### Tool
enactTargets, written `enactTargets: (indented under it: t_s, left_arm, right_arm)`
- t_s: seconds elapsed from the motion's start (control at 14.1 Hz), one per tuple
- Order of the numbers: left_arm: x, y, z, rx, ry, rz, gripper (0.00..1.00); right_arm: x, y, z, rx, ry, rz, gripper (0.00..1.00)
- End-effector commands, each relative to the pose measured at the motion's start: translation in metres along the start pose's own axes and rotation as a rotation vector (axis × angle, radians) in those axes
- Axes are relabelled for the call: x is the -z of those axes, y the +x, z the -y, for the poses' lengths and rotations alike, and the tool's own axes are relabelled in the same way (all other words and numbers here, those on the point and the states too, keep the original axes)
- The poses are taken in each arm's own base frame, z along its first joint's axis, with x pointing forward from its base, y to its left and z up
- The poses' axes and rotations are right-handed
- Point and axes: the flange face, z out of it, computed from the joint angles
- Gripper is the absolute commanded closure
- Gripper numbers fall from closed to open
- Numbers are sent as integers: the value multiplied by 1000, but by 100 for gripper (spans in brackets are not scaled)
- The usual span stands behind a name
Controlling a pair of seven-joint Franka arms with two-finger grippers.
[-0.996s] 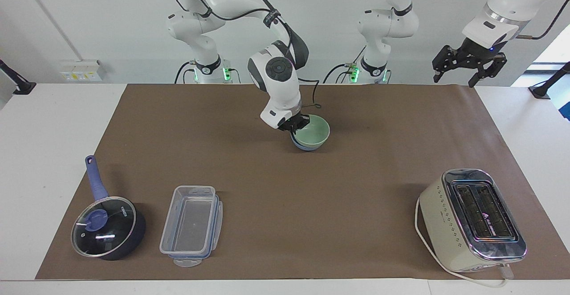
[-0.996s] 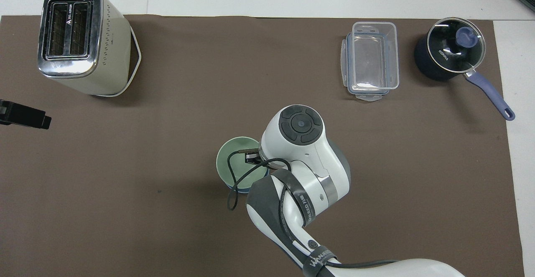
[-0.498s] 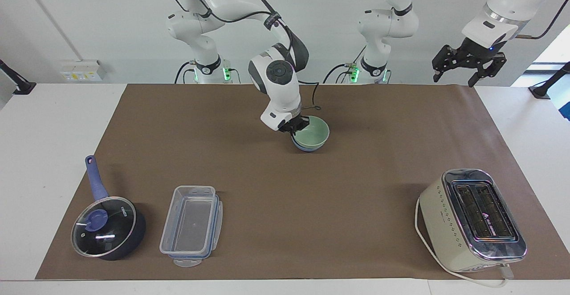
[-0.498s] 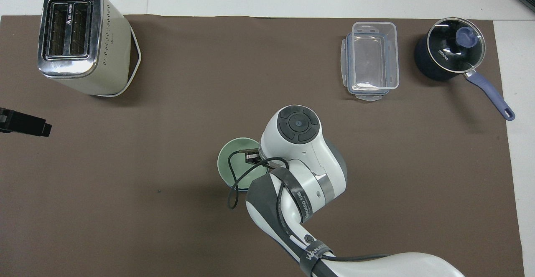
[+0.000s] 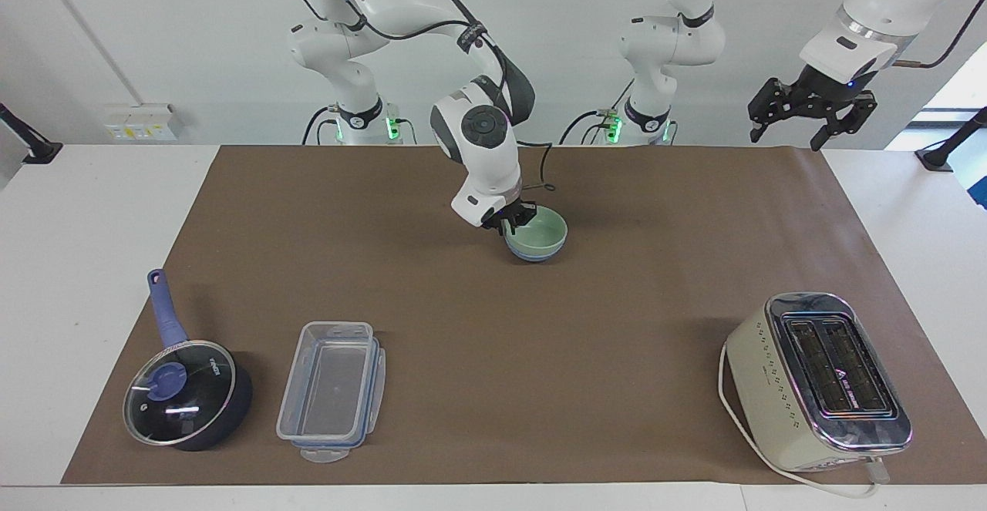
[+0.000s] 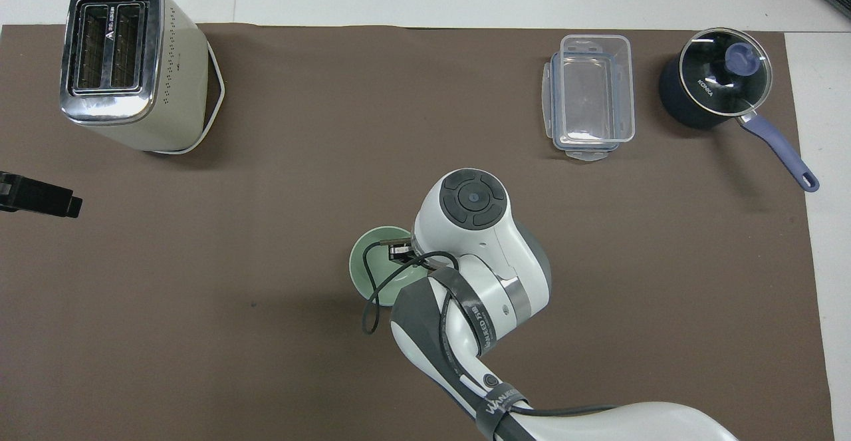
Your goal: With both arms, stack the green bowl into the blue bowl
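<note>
The green bowl (image 5: 542,237) sits nested in the blue bowl (image 5: 532,258) in the middle of the brown mat; only a thin blue edge shows under it. My right gripper (image 5: 512,222) is opening at the green bowl's rim on the side toward the right arm's end. In the overhead view the right arm covers part of the green bowl (image 6: 372,265), with the right gripper (image 6: 401,252) at its rim. My left gripper (image 5: 806,119) hangs open and empty, raised over the left arm's end of the table, and waits; its tip shows in the overhead view (image 6: 41,196).
A cream toaster (image 5: 819,381) stands far from the robots at the left arm's end. A clear plastic container (image 5: 331,389) and a dark blue lidded saucepan (image 5: 187,394) stand far from the robots at the right arm's end.
The right gripper has lowered the green bowl deeper into the blue bowl, so less blue shows. The left arm has barely moved.
</note>
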Motion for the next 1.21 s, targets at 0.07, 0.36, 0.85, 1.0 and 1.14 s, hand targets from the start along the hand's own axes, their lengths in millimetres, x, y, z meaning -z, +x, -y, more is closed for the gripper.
enactTargets:
  t_s: [0.07, 0.36, 0.85, 1.0, 1.14]
  left_arm:
    - [0, -7, -1, -4, 10, 3, 0]
    - [1, -7, -2, -11, 9, 3, 0]
    - [2, -8, 1, 6, 6, 1, 0]
    - [2, -8, 2, 6, 6, -1, 0]
    - [3, -8, 4, 7, 7, -2, 0]
  right_arm:
    - [11, -11, 4, 17, -13, -2, 6]
    - [74, -7, -26, -23, 12, -63, 0]
    - [174, 19, -143, -153, -70, -217, 0]
    - [205, 19, -180, -198, -63, -250, 0]
    - [238, 10, -201, -203, -64, -271, 0]
